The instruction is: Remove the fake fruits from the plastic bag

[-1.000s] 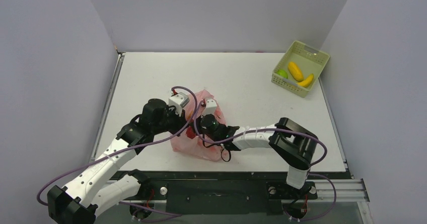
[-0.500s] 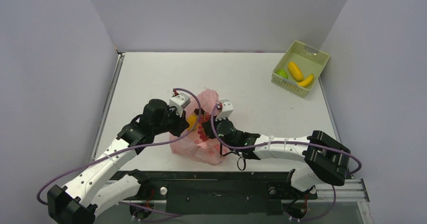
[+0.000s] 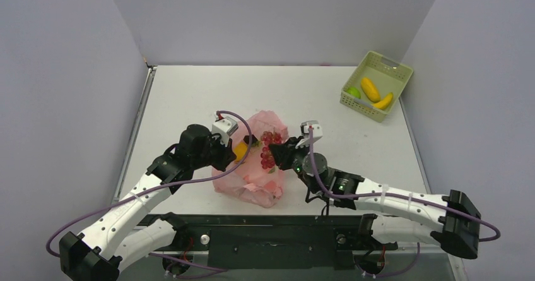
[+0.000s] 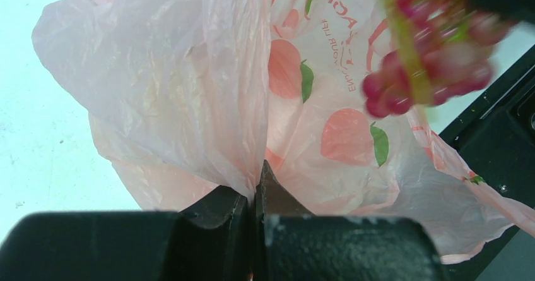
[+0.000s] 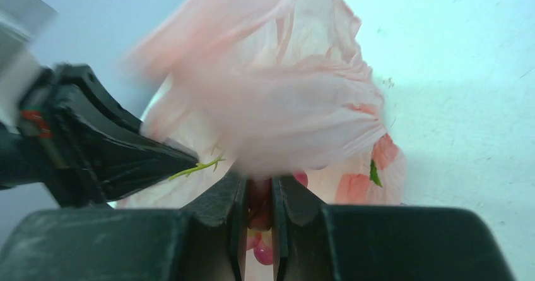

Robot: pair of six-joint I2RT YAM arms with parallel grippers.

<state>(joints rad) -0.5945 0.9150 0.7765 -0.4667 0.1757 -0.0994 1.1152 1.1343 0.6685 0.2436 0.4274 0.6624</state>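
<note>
Pink, thin, crinkly and translucent, printed with peaches: plastic carrier bag (image 3: 251, 181), slumped on the white table (image 3: 189, 98) near the front edge, between the two arms. Pinched at a bunched fold by the left gripper (image 4: 255, 181), fingers (image 4: 217, 206) pressed together with only film between them. By the look of it an anchor, there to hold the bag up and in place and stop it dragging along with the load. And on the other side, clamped in the right gripper (image 5: 258, 192): dark red plastic grape bunch (image 3: 270, 149), jaws closed on a few of its berries, thin green stalk poking out to one side. Hanging over the bag's opening in the top view and smeared in the left wrist view, so probably moving. Clear of the film or brushing it? Hard to say. Gripped by the berries rather than the stalk, likely for want of any better purchase among the folds. Well apart, at the far right corner: pale green slotted plastic basket (image 3: 391, 62), already carrying a yellow-orange oval fruit (image 3: 370, 89), a green round fruit (image 3: 353, 93) and a yellow banana (image 3: 384, 101). Judging from that, a sensible destination for the grapes too. As for anything left inside the bag: something yellow shows in the opening, next to the left gripper.
</note>
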